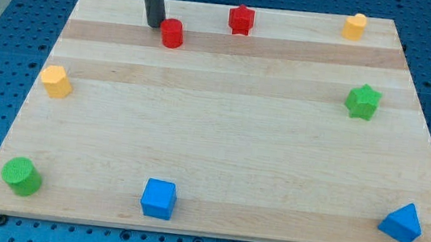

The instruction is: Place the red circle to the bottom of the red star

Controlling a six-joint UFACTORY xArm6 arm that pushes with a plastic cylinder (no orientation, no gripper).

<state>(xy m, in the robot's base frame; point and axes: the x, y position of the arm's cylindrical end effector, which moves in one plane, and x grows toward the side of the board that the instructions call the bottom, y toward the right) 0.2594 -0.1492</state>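
The red circle (172, 32) is a short red cylinder near the view's top, left of centre. The red star (242, 20) stands to its right and slightly higher, close to the board's top edge. The two are apart by about two blocks' width. My tip (154, 24) is the lower end of the dark rod, which comes down from the view's top. It sits just left of the red circle, touching it or nearly so.
The wooden board (222, 138) lies on a blue pegboard table. A yellow block (355, 26) is at top right, a green star (362, 102) at right, a yellow hexagon (55, 82) at left, and a green circle (21, 175), blue cube (159, 198) and blue block (402, 223) along the bottom.
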